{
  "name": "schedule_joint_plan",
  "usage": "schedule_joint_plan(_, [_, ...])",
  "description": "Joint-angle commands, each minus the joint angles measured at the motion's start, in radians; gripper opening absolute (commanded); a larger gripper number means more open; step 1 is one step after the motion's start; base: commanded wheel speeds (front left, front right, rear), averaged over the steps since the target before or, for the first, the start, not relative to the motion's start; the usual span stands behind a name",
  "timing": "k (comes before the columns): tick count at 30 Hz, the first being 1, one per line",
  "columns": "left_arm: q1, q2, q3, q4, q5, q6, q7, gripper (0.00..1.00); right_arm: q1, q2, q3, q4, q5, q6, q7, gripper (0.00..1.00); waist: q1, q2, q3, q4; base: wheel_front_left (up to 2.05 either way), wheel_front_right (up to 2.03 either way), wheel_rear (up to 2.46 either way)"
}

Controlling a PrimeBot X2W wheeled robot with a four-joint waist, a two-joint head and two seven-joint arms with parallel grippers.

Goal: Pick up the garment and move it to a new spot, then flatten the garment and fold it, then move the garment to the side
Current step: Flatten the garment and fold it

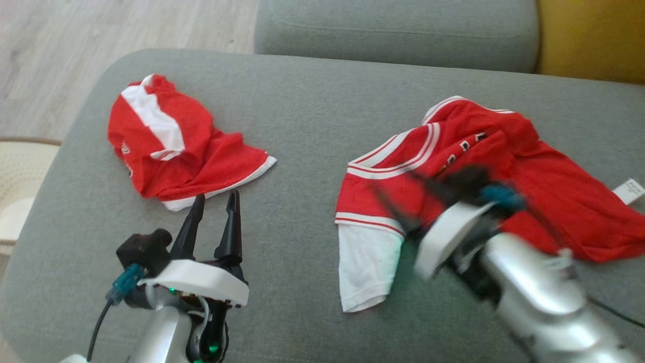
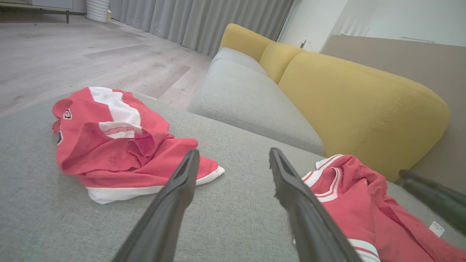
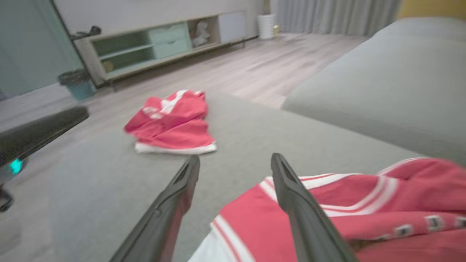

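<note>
Left fingers point(image 1: 231, 222) and right fingers point(image 3: 291, 203) spread; garment point(image 1: 569, 201) under the right

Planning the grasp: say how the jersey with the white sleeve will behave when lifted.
Likely floppy: the jersey lies crumpled in soft folds on the sofa cushion. Probably light, since the fabric looks thin. A lifted edge would likely drape and trail.

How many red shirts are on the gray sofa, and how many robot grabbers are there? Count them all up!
Red and white garments: 2, the left garment and the right garment
Grippers: 2, the left gripper and the right gripper
Total: 4
</note>
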Motion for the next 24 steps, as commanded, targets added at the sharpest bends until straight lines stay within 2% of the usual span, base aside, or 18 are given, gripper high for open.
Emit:
schedule_joint_plan(1, [-0.020, 0.008, 0.038, -0.037, 0.007, -0.002, -0.005, 1.00, -0.024, -0.010, -0.063, -0.020, -0.011, -0.001, -0.027, 1.00, 0.0000, 0.0000, -0.010, -0.016, 0.00, 0.00, 0.00])
schedule_joint_plan(6, [-0.012, 0.008, 0.030, -0.046, -0.003, -0.008, -0.005, 1.00, 0.038, -0.024, -0.308, -0.011, -0.115, -0.001, -0.085, 1.00, 0.0000, 0.0000, -0.021, -0.050, 0.00, 0.00, 0.00])
schedule_joint_plan(9, [-0.011, 0.008, 0.018, -0.051, -0.009, -0.008, -0.005, 1.00, 0.111, 0.002, -0.466, -0.031, -0.160, -0.001, -0.112, 1.00, 0.0000, 0.0000, -0.019, -0.072, 0.00, 0.00, 0.00])
schedule_joint_plan(14, [-0.009, 0.008, -0.001, -0.052, -0.021, -0.005, -0.005, 1.00, 0.244, 0.049, -0.645, -0.091, -0.190, -0.001, -0.150, 1.00, 0.0000, 0.0000, -0.010, -0.106, 0.00, 0.00, 0.00])
schedule_joint_plan(19, [-0.019, 0.008, -0.019, -0.048, -0.022, -0.004, -0.005, 1.00, 0.290, 0.095, -0.722, -0.130, -0.213, -0.001, -0.135, 1.00, 0.0000, 0.0000, 0.011, -0.121, 0.00, 0.00, 0.00])
schedule_joint_plan(24, [-0.038, 0.008, -0.031, -0.047, -0.027, -0.004, -0.005, 1.00, 0.236, 0.106, -0.742, -0.127, -0.224, -0.001, -0.087, 1.00, 0.0000, 0.0000, 0.039, -0.108, 0.00, 0.00, 0.00])
